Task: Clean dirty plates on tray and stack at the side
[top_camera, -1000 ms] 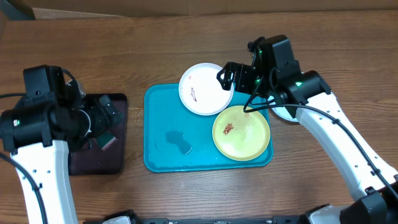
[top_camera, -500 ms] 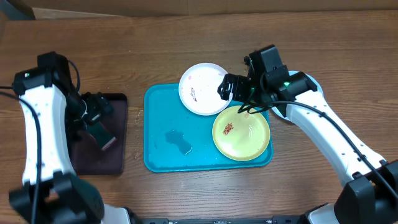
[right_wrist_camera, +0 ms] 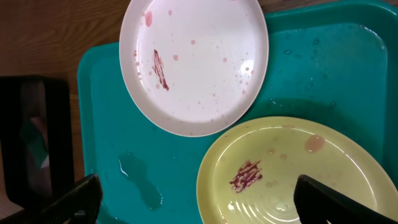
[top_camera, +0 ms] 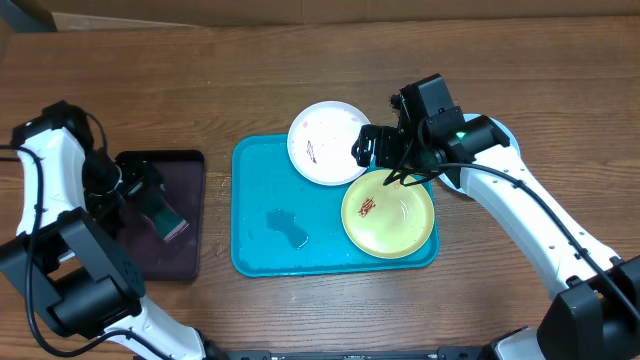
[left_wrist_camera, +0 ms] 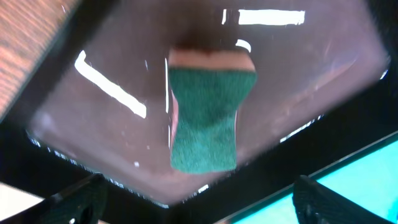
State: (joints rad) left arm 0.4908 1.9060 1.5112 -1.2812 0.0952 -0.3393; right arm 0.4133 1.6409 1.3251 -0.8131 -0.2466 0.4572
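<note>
Sponge point(left_wrist_camera: 205, 118), green rectangular foam, lies under open left gripper point(left_wrist_camera: 200, 202) near tabletop's left edge, long axis across its closing line; smeared white plate point(right_wrist_camera: 193, 62) and yellow-green plate point(right_wrist_camera: 292, 180), round plastic, sit on turquoise tray point(right_wrist_camera: 311, 56) below open right gripper point(right_wrist_camera: 205, 200).

A green sponge point(left_wrist_camera: 205, 127) with a pale orange end lies on a shiny dark tray point(left_wrist_camera: 305, 81). The hand point(left_wrist_camera: 199, 194) has its two fingers point(left_wrist_camera: 84, 200) far apart at the bottom corners, not touching the sponge. Brown table point(left_wrist_camera: 25, 43) shows top left, and a blue tray point(left_wrist_camera: 364, 177) bottom right.
</note>
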